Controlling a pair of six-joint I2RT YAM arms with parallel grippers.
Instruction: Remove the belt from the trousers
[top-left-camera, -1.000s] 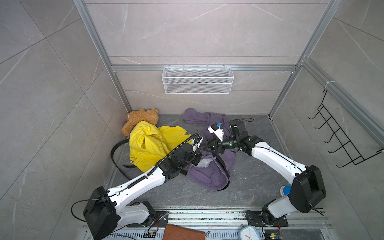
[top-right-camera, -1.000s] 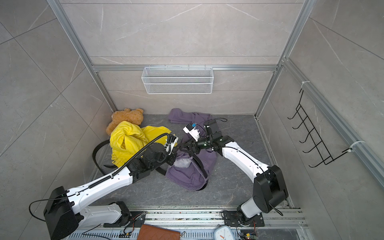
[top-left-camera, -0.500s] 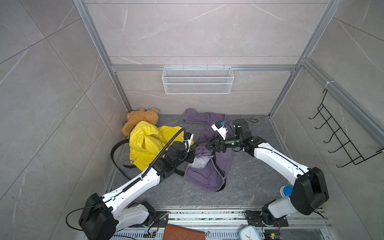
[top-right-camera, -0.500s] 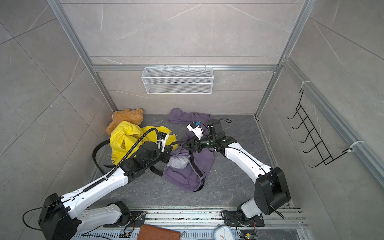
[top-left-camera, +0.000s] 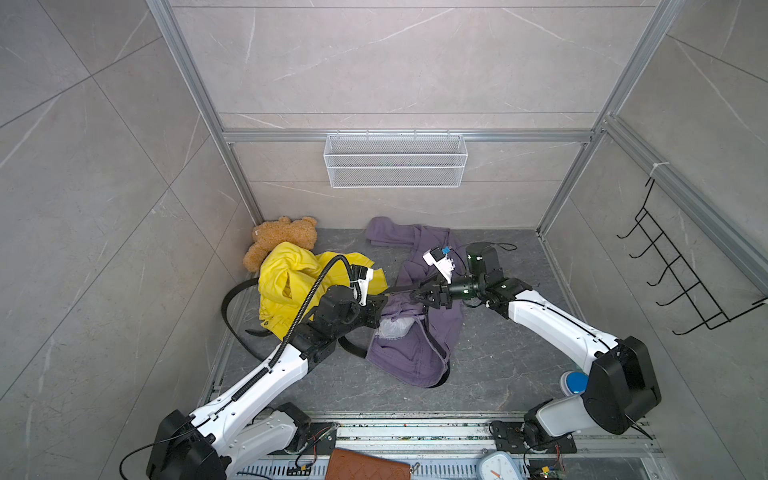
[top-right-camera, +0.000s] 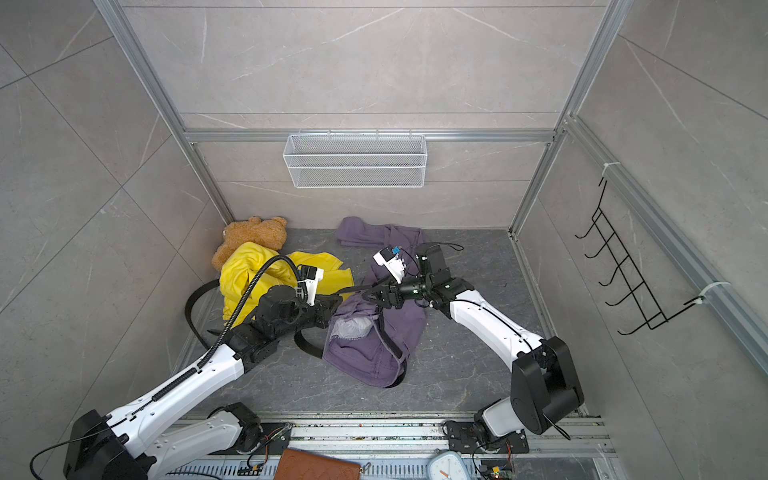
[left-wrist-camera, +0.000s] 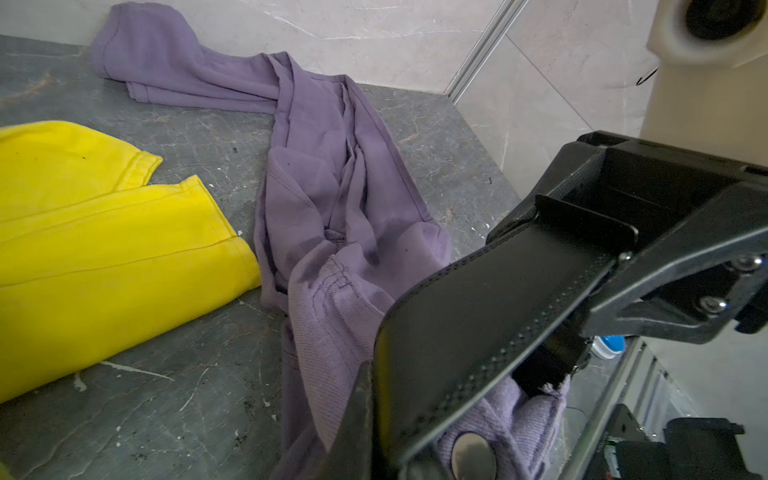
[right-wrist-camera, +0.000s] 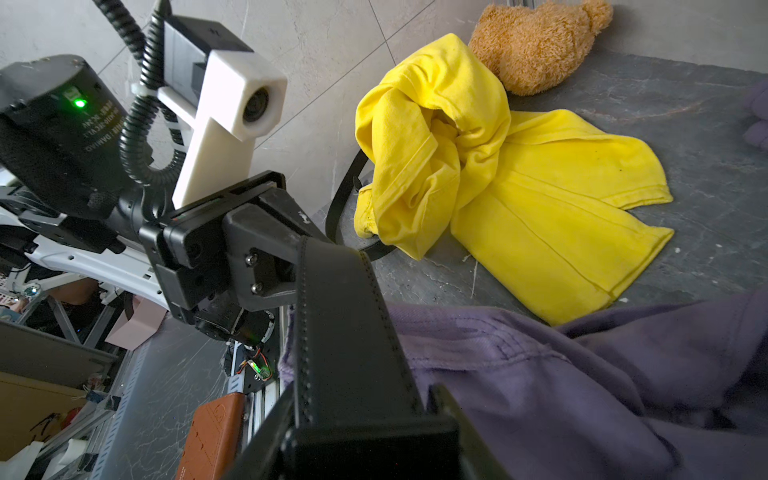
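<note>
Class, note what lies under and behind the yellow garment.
A black strap curves out from under the yellow garment; how it runs beneath is covered. Behind it sits a teddy bear, its lower part hidden by the cloth.

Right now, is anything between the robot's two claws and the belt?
Nothing visible does: the left gripper and the right gripper both clamp the belt, which is stretched between them over the purple trousers.
</note>
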